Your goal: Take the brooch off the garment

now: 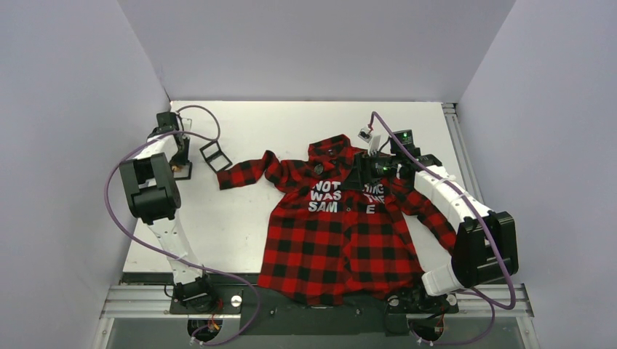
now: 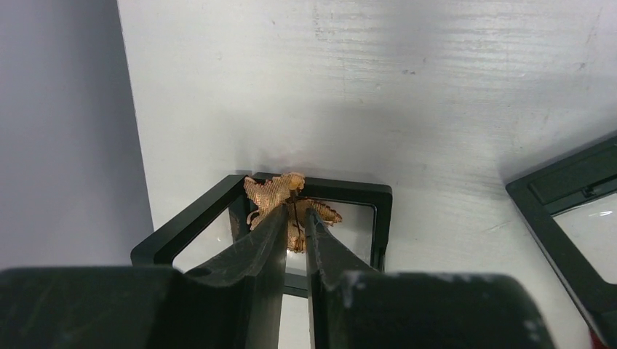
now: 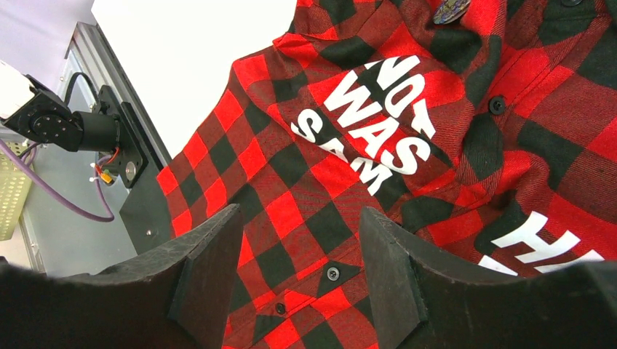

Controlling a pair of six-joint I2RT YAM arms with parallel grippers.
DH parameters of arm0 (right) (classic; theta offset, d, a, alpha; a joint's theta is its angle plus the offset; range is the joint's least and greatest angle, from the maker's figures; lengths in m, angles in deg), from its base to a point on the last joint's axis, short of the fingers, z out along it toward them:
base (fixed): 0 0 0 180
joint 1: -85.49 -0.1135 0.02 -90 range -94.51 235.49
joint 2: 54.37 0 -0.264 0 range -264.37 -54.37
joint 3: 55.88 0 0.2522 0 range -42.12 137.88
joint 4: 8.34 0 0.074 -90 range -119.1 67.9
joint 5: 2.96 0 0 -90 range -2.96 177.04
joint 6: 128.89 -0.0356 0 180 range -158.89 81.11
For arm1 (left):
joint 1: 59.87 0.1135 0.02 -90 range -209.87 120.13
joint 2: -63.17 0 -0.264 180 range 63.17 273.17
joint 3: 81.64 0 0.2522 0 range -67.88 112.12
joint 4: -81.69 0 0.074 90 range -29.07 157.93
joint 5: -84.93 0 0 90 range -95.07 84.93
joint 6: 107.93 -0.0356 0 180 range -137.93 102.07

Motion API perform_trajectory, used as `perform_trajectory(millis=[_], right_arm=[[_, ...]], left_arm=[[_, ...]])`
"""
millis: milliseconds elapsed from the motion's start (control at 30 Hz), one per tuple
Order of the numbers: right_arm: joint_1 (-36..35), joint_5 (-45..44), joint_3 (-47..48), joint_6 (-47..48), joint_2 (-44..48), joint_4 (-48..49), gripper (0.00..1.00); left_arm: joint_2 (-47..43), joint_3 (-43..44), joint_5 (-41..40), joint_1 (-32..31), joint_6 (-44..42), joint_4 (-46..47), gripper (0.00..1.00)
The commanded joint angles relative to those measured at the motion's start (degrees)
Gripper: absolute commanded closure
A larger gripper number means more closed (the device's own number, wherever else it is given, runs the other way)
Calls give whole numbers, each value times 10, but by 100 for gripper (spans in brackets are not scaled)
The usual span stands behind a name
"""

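Two hazards noted. First, the brooch point(image 2: 269, 195) sits pinched at its thin middle between the narrow tips of the left gripper point(image 2: 297, 213). It is low over a black square frame point(image 2: 349, 192) at centre of the left wrist view, well apart from the shirt point(image 1: 342, 240). On release its jagged points could catch the frame rim and tip it out onto the table point(image 2: 378, 80). Second, the pane point(image 2: 355, 229) looks like clear thin film, and pressing down may dent it.

Brooch: thin gold-orange metal, finely ribbed, leaf-shaped. Frame: matte black, hard-edged. A second frame point(image 2: 567, 190) lies at the right edge. Shirt: soft woven check, rumpled.

Lastly, the right gripper point(image 3: 297, 215) hangs about half open above the chest lettering point(image 3: 378, 131), holding nothing.
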Motion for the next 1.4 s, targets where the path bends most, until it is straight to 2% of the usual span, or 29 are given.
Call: perform_trajectory(millis=[0, 133, 500, 733, 933, 1133, 1367], right_arm=[[0, 11, 24, 9, -6, 10, 44], [0, 10, 24, 8, -6, 9, 45], [-2, 13, 24, 5, -6, 13, 45], [-4, 10, 24, 3, -3, 14, 45], [-5, 8, 24, 2, 2, 18, 45], [-11, 2, 25, -13, 6, 30, 45], [-25, -15, 27, -19, 33, 71, 45]], left_arm=[[13, 19, 21, 16, 16, -6, 90], [20, 28, 39, 29, 27, -23, 100], [-62, 0, 87, 27, 35, -29, 100], [-116, -10, 97, 12, 42, -45, 100], [-175, -32, 139, -8, 46, -72, 100], [-289, -73, 175, -63, 57, -112, 100], [-377, -95, 271, -209, 66, -162, 100]])
